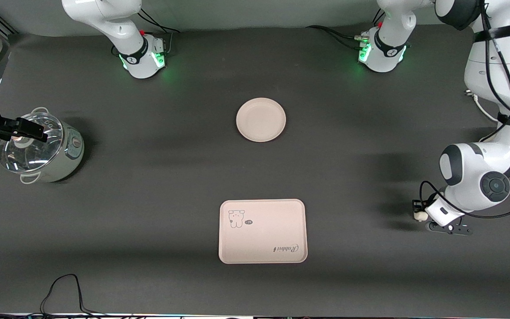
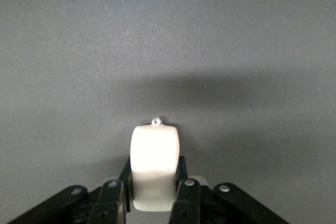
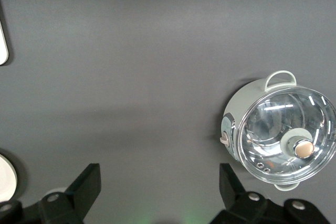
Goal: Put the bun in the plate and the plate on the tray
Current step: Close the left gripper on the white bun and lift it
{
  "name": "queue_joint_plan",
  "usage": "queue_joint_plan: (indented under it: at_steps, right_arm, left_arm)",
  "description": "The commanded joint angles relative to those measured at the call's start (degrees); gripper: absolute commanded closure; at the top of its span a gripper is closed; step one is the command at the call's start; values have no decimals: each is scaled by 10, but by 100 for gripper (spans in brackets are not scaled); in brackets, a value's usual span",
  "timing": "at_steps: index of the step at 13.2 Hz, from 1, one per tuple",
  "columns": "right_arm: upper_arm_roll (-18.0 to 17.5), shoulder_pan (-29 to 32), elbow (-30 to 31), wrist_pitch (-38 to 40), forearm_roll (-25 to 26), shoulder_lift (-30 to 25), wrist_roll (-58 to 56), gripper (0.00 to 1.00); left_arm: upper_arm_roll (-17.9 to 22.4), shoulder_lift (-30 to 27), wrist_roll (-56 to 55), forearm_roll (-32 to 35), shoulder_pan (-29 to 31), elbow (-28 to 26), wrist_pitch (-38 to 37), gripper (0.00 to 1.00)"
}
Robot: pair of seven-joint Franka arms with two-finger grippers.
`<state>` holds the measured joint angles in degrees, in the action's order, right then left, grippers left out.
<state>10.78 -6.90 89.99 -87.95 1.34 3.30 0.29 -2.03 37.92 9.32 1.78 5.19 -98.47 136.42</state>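
left gripper (image 1: 419,215): clamped on bun (image 2: 154,163), at plate's (image 1: 261,120) 4 o'clock | right gripper (image 3: 157,192): spread wide, empty, waiting | tray (image 1: 262,231): at plate's 6 o'clock

This looks like a robotics lab rather than a kitchen: two white arms bolted along a dark-covered table (image 1: 148,146), green status lights glowing at their bases, loose cables trailing over its edge, and only a few staged props, like a lidded pot (image 1: 42,148).
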Motion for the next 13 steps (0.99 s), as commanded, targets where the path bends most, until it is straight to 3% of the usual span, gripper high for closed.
queue_joint_plan:
  at_steps: [1, 8, 10, 13]
  right_arm:
    - [-2, 4, 8, -6, 5, -8, -12, 0]
    - [-2, 4, 9, -6, 5, -8, -12, 0]
    - [-2, 3, 8, -6, 5, -9, -12, 0]
    - [-2, 3, 8, -6, 5, -9, -11, 0]
  left_arm:
    - [-4, -75, -12, -4, -3, -1, -108, 65]
    - [-60, -288, -157, -87, -25, 0, -373, 64]
    - [-88, -328, -253, -92, -57, 1, -410, 63]
    - [-135, -334, -412, -107, -116, 4, -397, 63]
